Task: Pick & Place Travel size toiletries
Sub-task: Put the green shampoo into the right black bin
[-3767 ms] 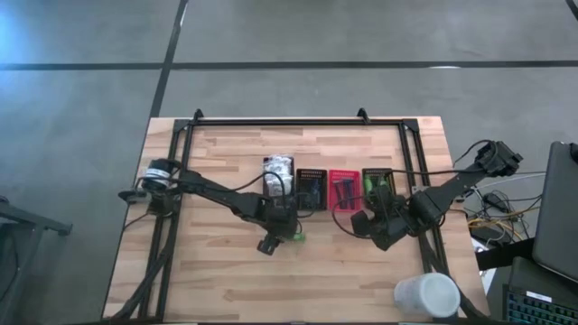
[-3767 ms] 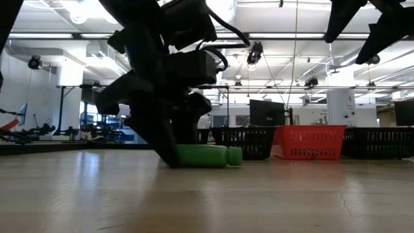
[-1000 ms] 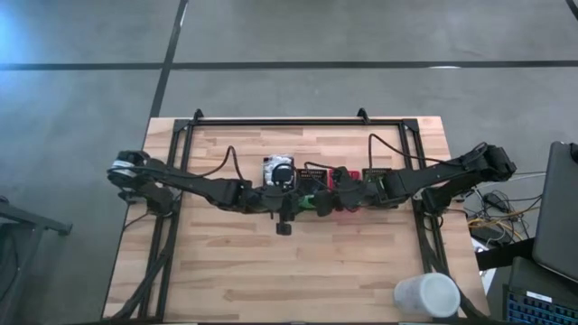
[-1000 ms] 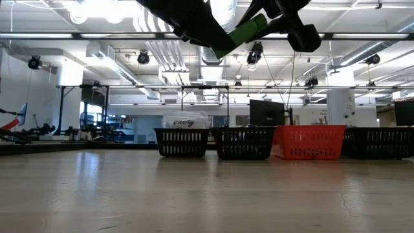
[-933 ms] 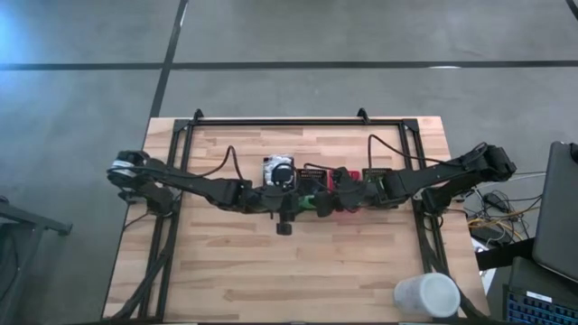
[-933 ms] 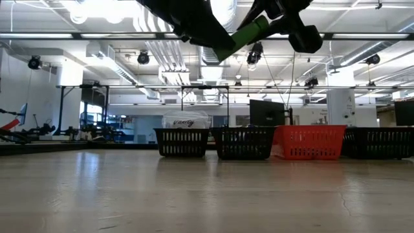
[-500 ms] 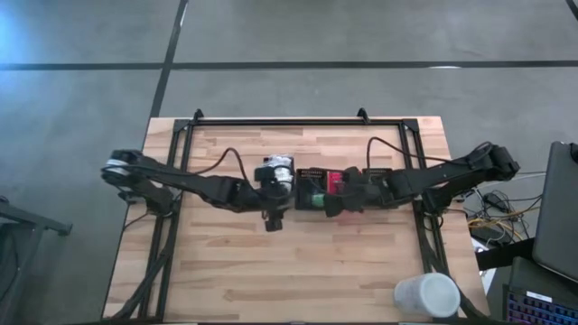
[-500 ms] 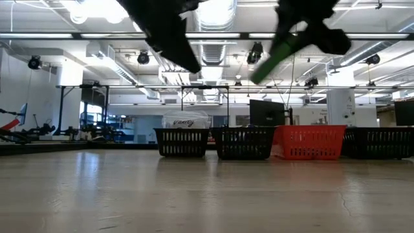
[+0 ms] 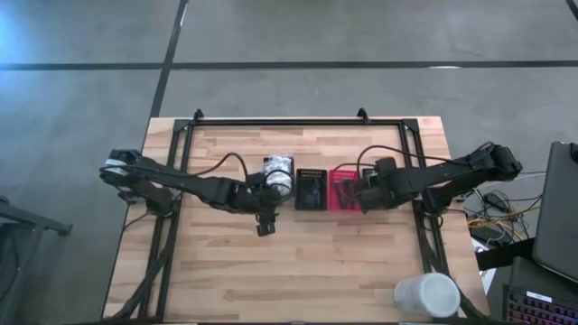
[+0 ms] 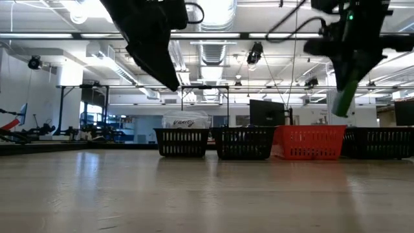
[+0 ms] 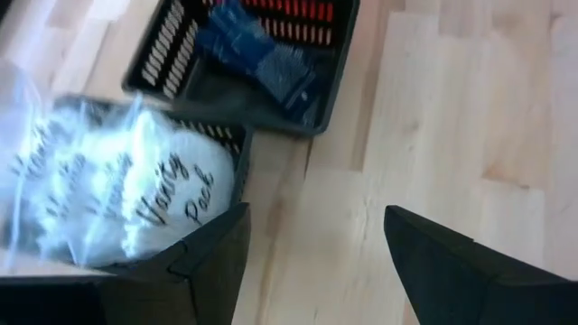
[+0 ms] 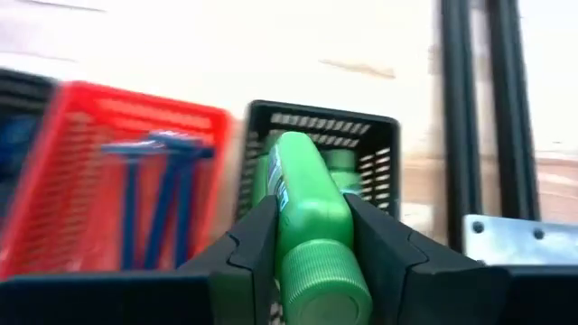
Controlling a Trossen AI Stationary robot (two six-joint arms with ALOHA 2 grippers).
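Your right pincer (image 12: pixel 312 248) is clamped on a green bottle (image 12: pixel 312 217), up in the air over the black bin (image 12: pixel 321 144) at the row's 3 o'clock end. Left pincer (image 11: pixel 312 248) hangs spread wide and empty above the tabletop (image 11: pixel 470 117), just beside the bin with the white packets (image 11: pixel 117 199).

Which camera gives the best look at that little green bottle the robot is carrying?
The right wrist view: the green bottle fills it, clamped between the right gripper fingers. The low view shows it hanging small. From above, the arm hides it; the left wrist view misses it.
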